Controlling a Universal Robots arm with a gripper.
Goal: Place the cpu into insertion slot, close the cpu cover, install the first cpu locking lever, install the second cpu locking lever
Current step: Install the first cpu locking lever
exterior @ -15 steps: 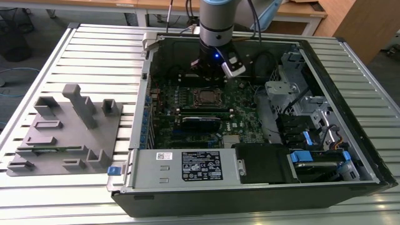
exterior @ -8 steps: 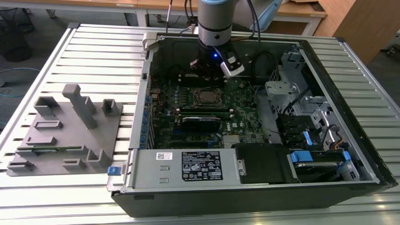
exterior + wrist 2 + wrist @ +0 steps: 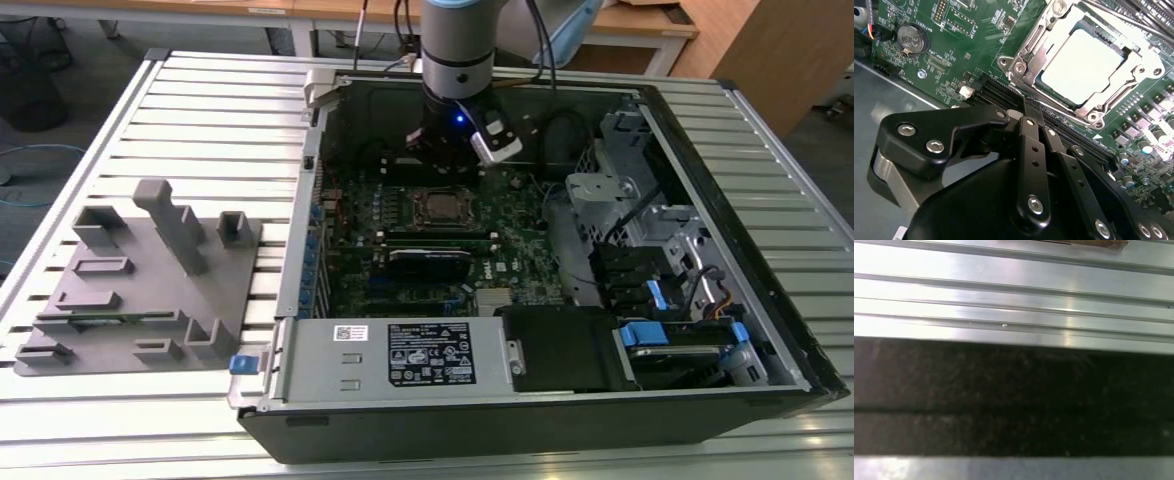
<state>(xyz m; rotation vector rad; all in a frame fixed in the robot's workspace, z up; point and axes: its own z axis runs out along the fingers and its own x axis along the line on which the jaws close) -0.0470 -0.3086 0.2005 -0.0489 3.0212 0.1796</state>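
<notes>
Closest to the exterior camera is the ribbed aluminium table [image 3: 134, 440], all long shiny slats, with an open black tower case [image 3: 534, 430] lying on its side on it. A boxy grey power supply [image 3: 400, 355] with a white label runs along the near wall. Off to the exterior view's left, a matte grey plastic jig [image 3: 134, 290] full of posts and pockets sits on the slats. Further in is the green motherboard [image 3: 514, 235], and on it the insertion slot [image 3: 1091, 117], square with a silvery metal rim. The cpu [image 3: 1083, 65] is already seated flat in it, pale dull metal top up. The cpu cover [image 3: 1036, 40], a thin stamped frame, lies down around it with the chip showing through its window. Just beside the socket's corner, over the long black memory slots [image 3: 999, 92], hangs the gripper [image 3: 1031, 105], its black jointed fingers [image 3: 1029, 140] pressed together with nothing between them. Behind that the arm [image 3: 457, 50] rises, with wooden desks [image 3: 641, 20] at the back.
</notes>
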